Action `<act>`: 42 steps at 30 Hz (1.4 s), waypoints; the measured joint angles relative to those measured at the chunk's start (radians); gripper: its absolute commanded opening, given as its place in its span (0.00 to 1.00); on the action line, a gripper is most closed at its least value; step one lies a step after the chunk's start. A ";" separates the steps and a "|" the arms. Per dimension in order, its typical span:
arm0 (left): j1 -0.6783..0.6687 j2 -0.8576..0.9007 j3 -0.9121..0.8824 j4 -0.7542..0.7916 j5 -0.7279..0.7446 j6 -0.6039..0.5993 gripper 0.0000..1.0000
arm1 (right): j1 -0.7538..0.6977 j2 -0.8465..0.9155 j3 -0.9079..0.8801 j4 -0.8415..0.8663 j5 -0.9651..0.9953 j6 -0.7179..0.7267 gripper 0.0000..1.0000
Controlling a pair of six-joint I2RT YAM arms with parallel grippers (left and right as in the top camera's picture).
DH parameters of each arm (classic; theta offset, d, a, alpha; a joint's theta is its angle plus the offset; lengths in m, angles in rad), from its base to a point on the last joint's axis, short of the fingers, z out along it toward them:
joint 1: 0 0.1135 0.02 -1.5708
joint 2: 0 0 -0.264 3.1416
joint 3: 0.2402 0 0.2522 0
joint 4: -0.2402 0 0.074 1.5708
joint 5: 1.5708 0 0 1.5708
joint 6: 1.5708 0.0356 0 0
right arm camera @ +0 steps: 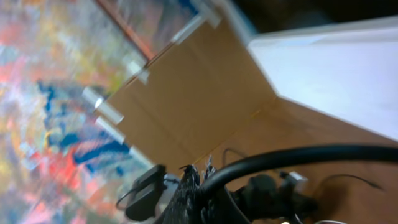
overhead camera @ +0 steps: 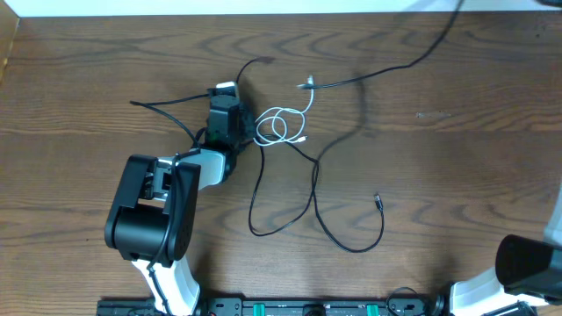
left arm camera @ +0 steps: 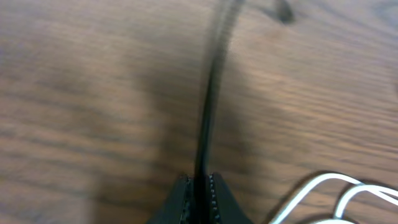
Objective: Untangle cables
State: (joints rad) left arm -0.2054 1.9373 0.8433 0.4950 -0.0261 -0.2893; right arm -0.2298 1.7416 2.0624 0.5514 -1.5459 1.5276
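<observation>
My left gripper [overhead camera: 226,98] is shut on a thin black cable [left arm camera: 208,112] that runs straight out from its jaws [left arm camera: 200,185] over the table. The white cable [overhead camera: 279,124] lies coiled just right of it and also shows in the left wrist view [left arm camera: 323,186]. More black cable [overhead camera: 316,171] loops toward the front and ends in a small plug [overhead camera: 378,200]. Another black cable [overhead camera: 395,68] rises off the table toward the top right. In the right wrist view my right gripper [right arm camera: 200,180] appears shut on a black cable [right arm camera: 298,155]. That gripper is out of the overhead view.
The wooden table [overhead camera: 457,158] carries everything. A black cable strand [overhead camera: 162,102] trails left of the left gripper. The left arm's body [overhead camera: 154,206] stands at the front left. Part of the right arm [overhead camera: 527,263] sits at the front right corner.
</observation>
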 measured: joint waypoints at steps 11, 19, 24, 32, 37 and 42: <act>0.016 0.000 0.000 -0.020 -0.003 -0.022 0.07 | -0.269 0.000 0.000 0.000 0.000 -0.023 0.01; 0.016 0.000 0.000 -0.033 0.028 -0.022 0.08 | -0.451 0.039 0.002 -0.013 0.000 -0.060 0.01; 0.016 0.000 0.000 -0.043 0.080 -0.022 0.22 | -0.527 0.140 0.003 -0.026 0.000 -0.068 0.01; 0.014 -0.013 0.013 -0.052 0.133 -0.025 0.89 | -0.609 0.253 0.002 -0.037 0.000 -0.067 0.05; 0.014 -0.013 0.014 -0.053 0.137 -0.024 0.89 | -0.620 0.251 0.002 -0.031 0.000 -0.064 0.69; 0.015 -0.014 0.014 -0.053 0.151 -0.024 0.89 | -0.620 0.251 0.002 -0.032 -0.001 -0.063 0.83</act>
State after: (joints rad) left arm -0.1905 1.9236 0.8570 0.4419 0.1249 -0.3138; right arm -0.8494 1.9926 2.0647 0.5194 -1.5467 1.4643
